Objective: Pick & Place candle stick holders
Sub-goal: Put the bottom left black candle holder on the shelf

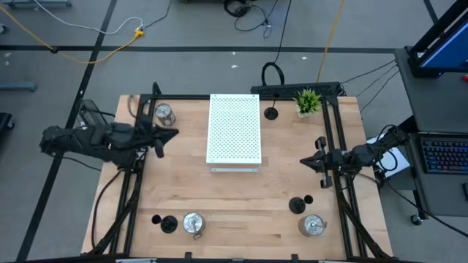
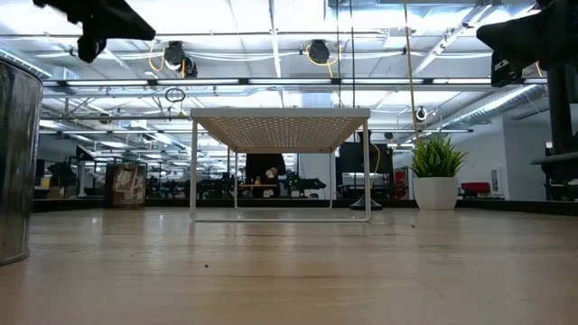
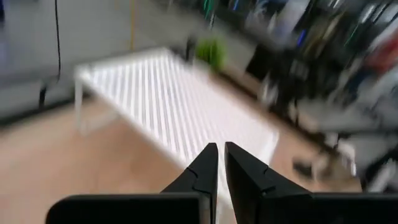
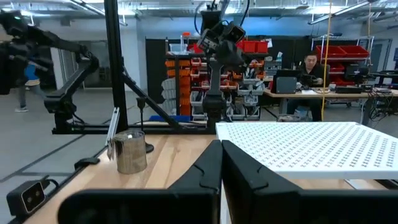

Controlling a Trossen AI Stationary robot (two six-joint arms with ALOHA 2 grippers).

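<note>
Silver candle stick holders stand at the far left [image 1: 165, 113], the near left [image 1: 193, 223] and the near right [image 1: 313, 225]. Black goblet-shaped ones stand beside them at the near left [image 1: 169, 223], the near right [image 1: 297, 205] and the far middle [image 1: 271, 112]. My left gripper [image 1: 174, 134] hangs shut over the table's left side, just nearer than the far-left silver holder, and points toward the white board. My right gripper [image 1: 303, 162] hangs shut over the right side, pointing left. Neither holds anything.
A white perforated board [image 1: 234, 130] stands on legs in the table's middle. A small green potted plant [image 1: 308, 101] sits at the far right. In the low view a silver holder [image 2: 18, 162] looms at the left. A person [image 4: 309, 62] sits at a desk beyond the table.
</note>
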